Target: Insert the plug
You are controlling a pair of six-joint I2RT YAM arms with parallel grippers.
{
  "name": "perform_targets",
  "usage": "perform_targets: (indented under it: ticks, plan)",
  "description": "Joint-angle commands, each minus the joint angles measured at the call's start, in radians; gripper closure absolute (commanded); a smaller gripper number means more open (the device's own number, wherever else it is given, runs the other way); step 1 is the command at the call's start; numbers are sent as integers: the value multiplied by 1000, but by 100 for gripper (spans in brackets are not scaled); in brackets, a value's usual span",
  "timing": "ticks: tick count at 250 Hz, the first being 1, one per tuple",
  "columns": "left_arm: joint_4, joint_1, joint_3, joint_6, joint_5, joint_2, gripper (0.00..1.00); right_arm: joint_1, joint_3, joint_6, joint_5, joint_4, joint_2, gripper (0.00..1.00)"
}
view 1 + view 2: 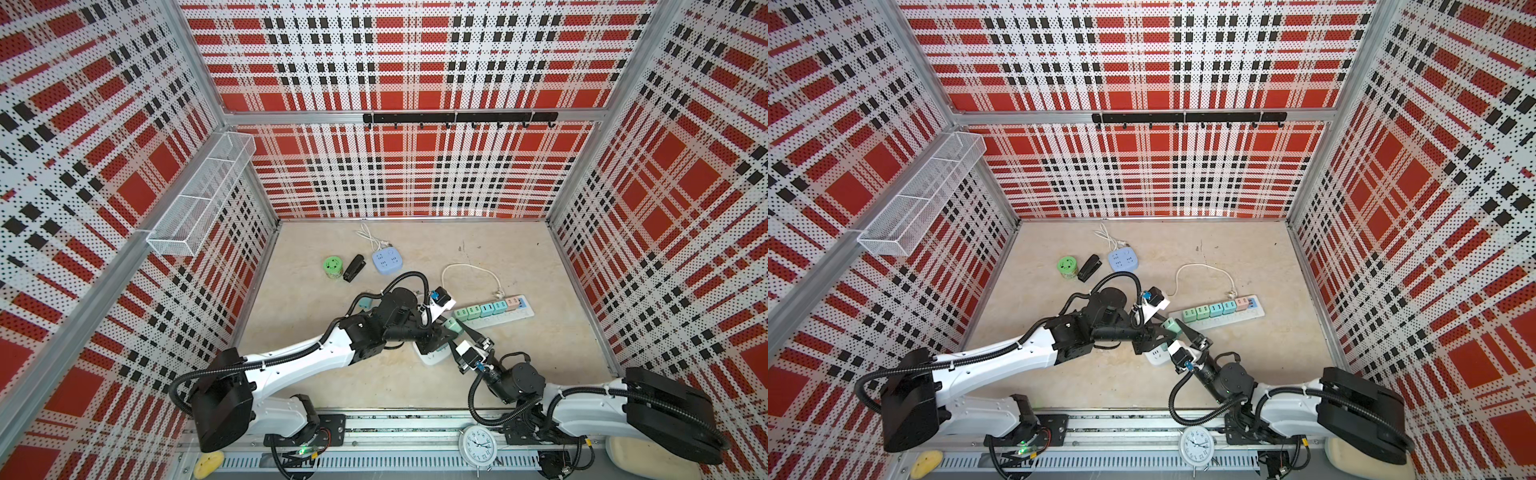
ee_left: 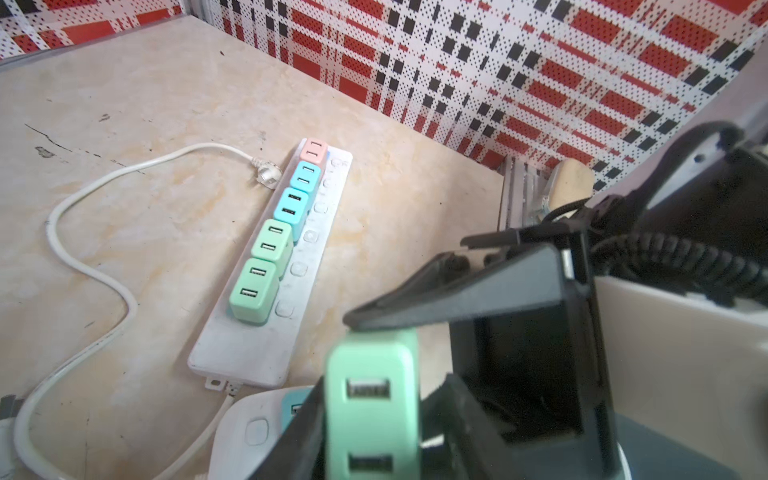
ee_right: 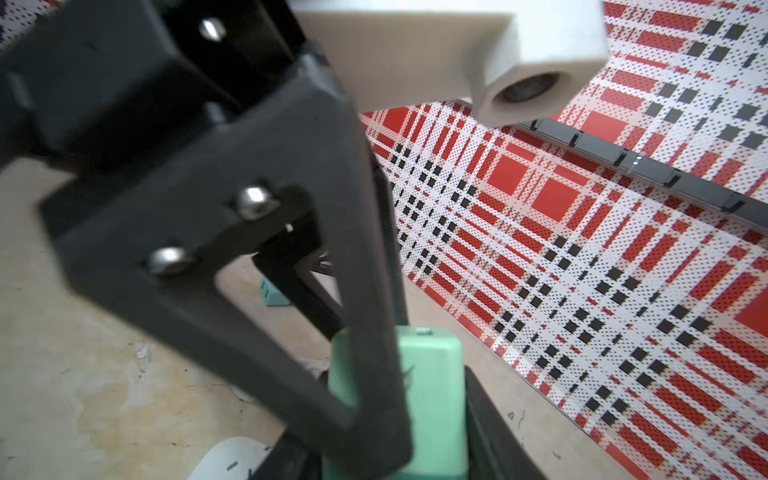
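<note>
A mint-green USB plug point(image 1: 451, 326) point(image 1: 1172, 326) hangs well above the table between both grippers. In the right wrist view my right gripper point(image 3: 386, 415) is shut on the plug point(image 3: 432, 395), with a left finger crossing in front. In the left wrist view the left gripper point(image 2: 384, 382) flanks the plug point(image 2: 370, 415): one finger touches it and a thin gap shows at the other. Under them lies a small white power strip point(image 1: 434, 358) point(image 2: 249, 428). A long white power strip point(image 1: 509, 318) point(image 2: 249, 357) with several plugs in it lies beyond, its near end bare.
A blue square socket block point(image 1: 388, 260), a green round socket point(image 1: 333, 267) and a black stapler point(image 1: 354, 268) lie at the back left. The long strip's white cable point(image 1: 469, 266) loops behind it. A loose teal plug point(image 1: 365, 302) sits by the left arm.
</note>
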Motion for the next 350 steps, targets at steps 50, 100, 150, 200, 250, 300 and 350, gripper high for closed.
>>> perform_targets:
  ticks: [50,100,150,200,250,300,350]
  plan:
    - [-80,-28,23,35,47,-3,57,-12,-6,-84,11,-3,-8,100]
    - [-80,-28,24,39,48,-2,57,-12,-17,-91,-48,75,54,100]
    - [-79,-29,30,37,60,15,57,-11,4,-81,-79,74,100,100]
    - [-80,-28,33,39,60,26,57,-8,0,-81,-106,134,145,100]
    - [-80,-26,41,36,83,44,63,-3,13,-69,-141,139,172,100]
    - [-80,-12,38,31,88,45,100,-1,9,-53,-127,160,173,79]
    - [-139,-6,56,49,-21,8,100,-1,42,-23,-73,102,160,30]
